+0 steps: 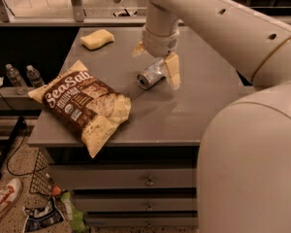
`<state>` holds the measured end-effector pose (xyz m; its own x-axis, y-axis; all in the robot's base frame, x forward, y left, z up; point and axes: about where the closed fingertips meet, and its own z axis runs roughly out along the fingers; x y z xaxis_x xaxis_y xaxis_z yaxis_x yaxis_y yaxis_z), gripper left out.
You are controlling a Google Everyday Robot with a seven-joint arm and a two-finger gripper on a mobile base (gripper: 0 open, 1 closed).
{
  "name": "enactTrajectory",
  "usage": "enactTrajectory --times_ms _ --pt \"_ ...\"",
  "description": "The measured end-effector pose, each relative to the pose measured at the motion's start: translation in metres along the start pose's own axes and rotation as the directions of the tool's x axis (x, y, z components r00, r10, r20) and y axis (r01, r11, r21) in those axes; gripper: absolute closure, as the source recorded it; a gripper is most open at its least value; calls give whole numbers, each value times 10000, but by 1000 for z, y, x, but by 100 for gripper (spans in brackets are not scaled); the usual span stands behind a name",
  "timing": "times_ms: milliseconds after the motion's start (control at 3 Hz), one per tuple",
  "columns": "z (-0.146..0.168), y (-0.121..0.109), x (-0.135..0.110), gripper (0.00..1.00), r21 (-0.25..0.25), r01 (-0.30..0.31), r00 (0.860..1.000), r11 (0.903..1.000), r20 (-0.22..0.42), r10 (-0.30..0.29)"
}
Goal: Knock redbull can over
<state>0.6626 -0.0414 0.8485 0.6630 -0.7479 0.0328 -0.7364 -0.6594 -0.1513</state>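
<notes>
Pincer (155, 62) low above sideways redbull can (150, 75)

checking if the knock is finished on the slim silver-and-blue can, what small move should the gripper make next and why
Probably lift the gripper straight up and clear. The slim silver-and-blue metal redbull can already lies on its side on the grey table, silver end toward the camera, with the open fingers straddling it, so a sideways move might roll it.
</notes>
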Motion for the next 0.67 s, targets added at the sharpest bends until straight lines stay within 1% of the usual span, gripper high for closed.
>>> enactTrajectory --times_ms 333,667 --pt "0 1 1 0 76 -46 10000 10000 35 46" --pt "-8 16 14 0 1071 -702 9963 9918 561 645"
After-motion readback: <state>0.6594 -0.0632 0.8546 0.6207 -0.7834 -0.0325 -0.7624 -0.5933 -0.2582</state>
